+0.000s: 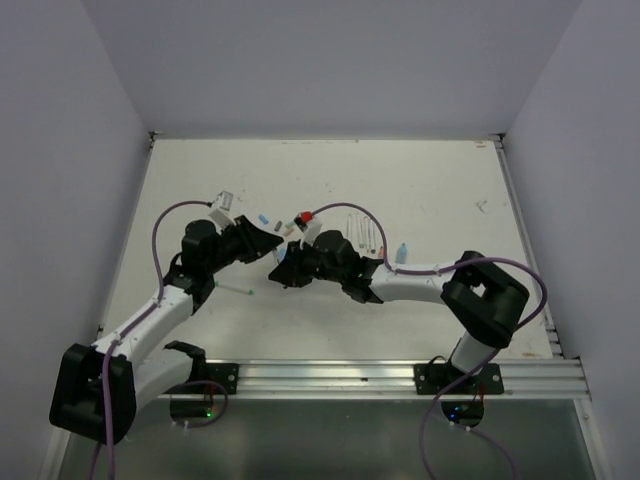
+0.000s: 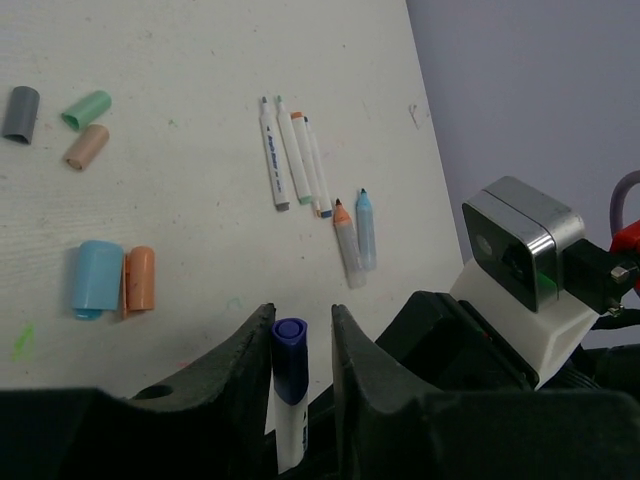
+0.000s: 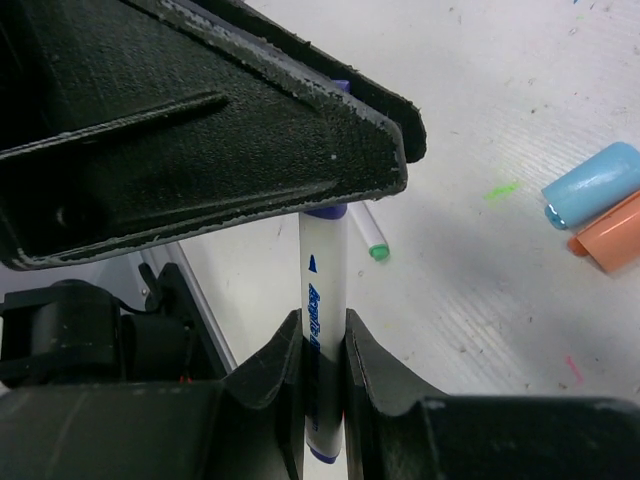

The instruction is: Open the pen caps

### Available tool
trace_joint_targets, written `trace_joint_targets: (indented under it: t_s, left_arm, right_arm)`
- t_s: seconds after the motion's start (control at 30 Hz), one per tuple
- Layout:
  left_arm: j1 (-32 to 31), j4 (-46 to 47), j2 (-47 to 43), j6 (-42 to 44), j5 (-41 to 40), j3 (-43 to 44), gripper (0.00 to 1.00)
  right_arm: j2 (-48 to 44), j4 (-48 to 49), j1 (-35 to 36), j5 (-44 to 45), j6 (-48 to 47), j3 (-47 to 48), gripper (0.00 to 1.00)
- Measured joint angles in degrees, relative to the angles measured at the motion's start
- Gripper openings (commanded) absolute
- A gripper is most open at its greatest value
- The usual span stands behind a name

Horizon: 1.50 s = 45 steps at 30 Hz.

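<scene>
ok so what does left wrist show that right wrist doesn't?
Left wrist only: grey cap, green cap, tan cap, a row of uncapped pens, and the right wrist camera. Right wrist only: the right end effector clamped on the purple-capped pen by its white barrel, and a green-tipped pen lying on the table. Both: that purple-capped pen, the light blue cap and the orange cap.

blue cap (image 2: pixel 97 278), orange cap (image 2: pixel 140 277) flat, touching
</scene>
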Motion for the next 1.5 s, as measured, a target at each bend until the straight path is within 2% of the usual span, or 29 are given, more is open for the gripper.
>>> trace_joint_targets:
  t_s: [0.03,0.07,0.17,0.33,0.4,0.67,0.8,0.87,0.93,1.13,1.2,1.3,1.5]
  left_arm:
    - [0.00,-0.24,-0.04,0.33,0.00,0.00,0.26]
    - [0.00,-0.61,-0.15,0.90,-0.09,0.00,0.17]
    - [0.02,-1.22,-0.28,1.44,-0.33,0.00,0.00]
    - [-0.22,-5.62,-0.20,2.89,-1.22,1.68,0.00]
    - [-0.52,-8.11,0.15,3.02,-2.60,2.86,0.00]
    - [-1.16,-16.79,3.76,-0.22,-5.18,11.32,0.00]
    - [-1.60,-18.80,6.40,-0.15,-4.70,15.02,0.00]
    - [-1.60,-19.34,6.49,0.46,-4.13,15.19,0.00]
    - [-1.60,-19.15,6.47,1.05,-2.97,14.88,0.00]
    - [-1.40,-12.68,2.73,1.64,-0.85,11.04,0.00]
    - [-1.07,-11.87,1.77,2.08,-0.17,10.58,0.00]
    - [-0.70,-10.99,1.68,3.06,0.31,10.58,0.00]
    - [5.07,-6.71,1.73,4.31,-2.01,10.56,0.00]
  right_arm:
    - [0.00,0.00,0.00,-0.04,0.00,0.00,0.00]
    - [0.00,-0.02,0.00,-0.11,0.00,0.00,0.00]
    - [0.00,0.00,0.00,-0.07,0.00,0.00,0.00]
    - [-0.02,-1.42,0.37,1.09,-0.90,0.04,0.00]
    - [-0.07,-5.07,1.40,4.63,-2.62,1.64,0.00]
    - [0.24,-27.36,11.54,39.52,-9.55,14.56,0.00]
    - [0.22,-28.63,11.98,44.37,-12.61,15.32,0.00]
    - [-0.72,-26.12,11.47,42.42,-14.51,13.07,0.00]
    - [-3.02,-22.51,9.66,36.92,-15.67,9.27,0.00]
    - [-8.48,-6.43,-0.09,8.46,-14.12,-1.70,0.00]
    - [-8.52,-2.43,-2.16,2.29,-12.70,-3.23,0.00]
    - [-8.44,-0.13,-4.15,-4.09,-10.75,-4.33,0.00]
    - [-5.38,-0.28,-5.05,-14.97,-7.87,-6.23,0.00]
